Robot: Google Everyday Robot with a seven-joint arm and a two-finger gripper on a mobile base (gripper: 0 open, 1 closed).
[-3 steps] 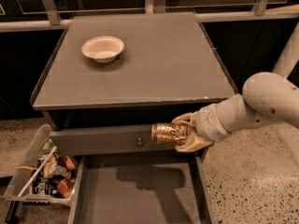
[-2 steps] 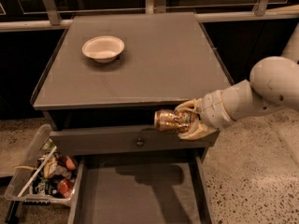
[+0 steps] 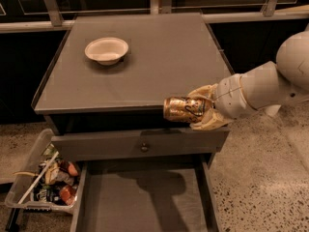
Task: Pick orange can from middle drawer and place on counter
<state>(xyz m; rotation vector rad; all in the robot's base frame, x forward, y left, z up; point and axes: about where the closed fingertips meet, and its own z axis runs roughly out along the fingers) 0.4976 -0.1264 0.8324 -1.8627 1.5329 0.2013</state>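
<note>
My gripper [image 3: 195, 109] is shut on the orange can [image 3: 179, 108], a shiny golden can held on its side. It hangs at the front edge of the counter [image 3: 159, 66], right of centre, level with the counter top. The white arm reaches in from the right. Below, the middle drawer [image 3: 140, 202] stands pulled open, and its grey floor is bare apart from the arm's shadow.
A white bowl [image 3: 106, 50] sits on the counter at the back left. A closed upper drawer front with a small knob [image 3: 144, 147] is under the counter. A clear bin of snack wrappers [image 3: 46, 180] stands on the speckled floor at the left.
The gripper has lifted the can upward and a little to the right, from beside the upper drawer front to the level of the counter's front edge.
</note>
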